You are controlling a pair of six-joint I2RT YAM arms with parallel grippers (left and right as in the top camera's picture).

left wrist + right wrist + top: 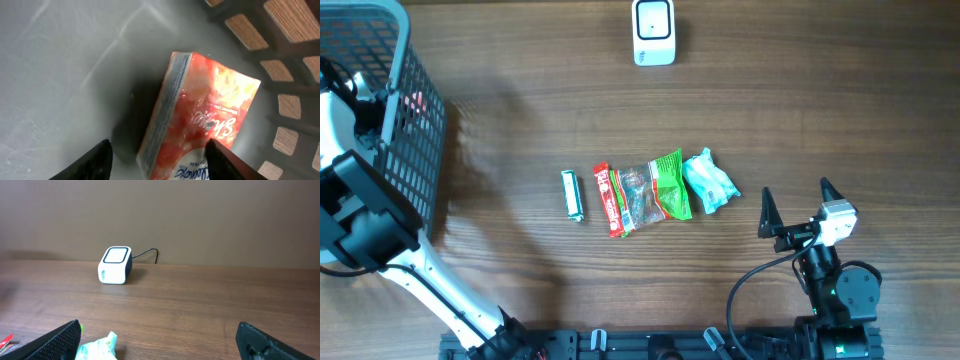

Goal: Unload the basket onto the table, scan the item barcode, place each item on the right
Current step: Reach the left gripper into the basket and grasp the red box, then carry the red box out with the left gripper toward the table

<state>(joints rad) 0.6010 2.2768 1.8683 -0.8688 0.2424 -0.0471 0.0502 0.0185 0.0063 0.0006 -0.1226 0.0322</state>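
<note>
Basket (420,110) stands at the table's (820,90) far left corner, its mesh wall (295,45) cut off by the frame edge overhead. The left arm reaches into it. The left wrist view best shows the interior: a red-orange packet (205,110) lies on the grey floor close to the mesh wall, with bare floor on its other side. The left gripper (159,146) straddles the packet's near end. One finger (95,160) stands apart from it across a dark gap, the other (225,160) is at its edge, so the jaws are not clamped on it. Overhead, a red-orange patch of the packet can be made out through the mesh. The right gripper (796,190) hovers at the near right, jaws spread wide and holding nothing, with open tabletop ahead. The scanner (653,30) sits at the far edge, centre. The right wrist view adds its cable (147,254) running back to the wall. A small green-white bar (573,194), a red and green snack bag (642,194) and a teal pouch (709,181) lie in a row mid-table, the last two touching. Only the pouch (100,347) shows clearly from the right wrist.
</note>
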